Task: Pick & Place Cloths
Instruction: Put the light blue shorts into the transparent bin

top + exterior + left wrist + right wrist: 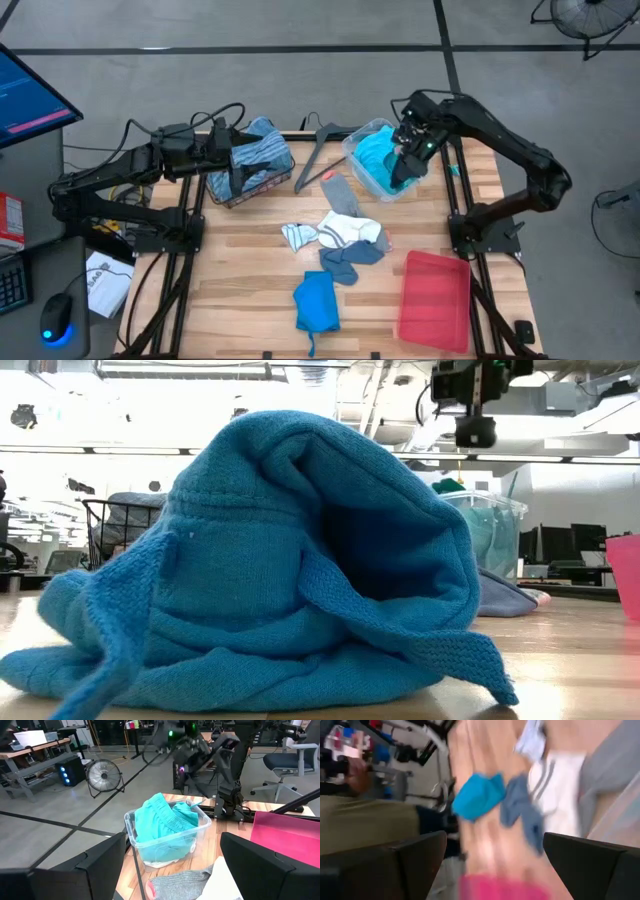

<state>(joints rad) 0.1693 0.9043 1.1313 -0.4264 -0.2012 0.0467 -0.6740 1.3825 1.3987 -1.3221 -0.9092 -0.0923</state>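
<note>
Turquoise cloth [378, 156] fills the clear bin [362, 172] beneath the open right gripper [405, 160]

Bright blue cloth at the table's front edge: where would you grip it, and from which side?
Take the bright blue cloth at its raised, bunched top fold, coming straight down from above. It humps up off the wooden table and lies clear of the other cloths.

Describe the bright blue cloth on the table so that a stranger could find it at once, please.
Start from the flat red tray at the table's near right corner. Just to its left lies the bright blue cloth, alone near the front edge. Unlike the white and grey cloths piled behind it, it is one solid vivid blue.
</note>
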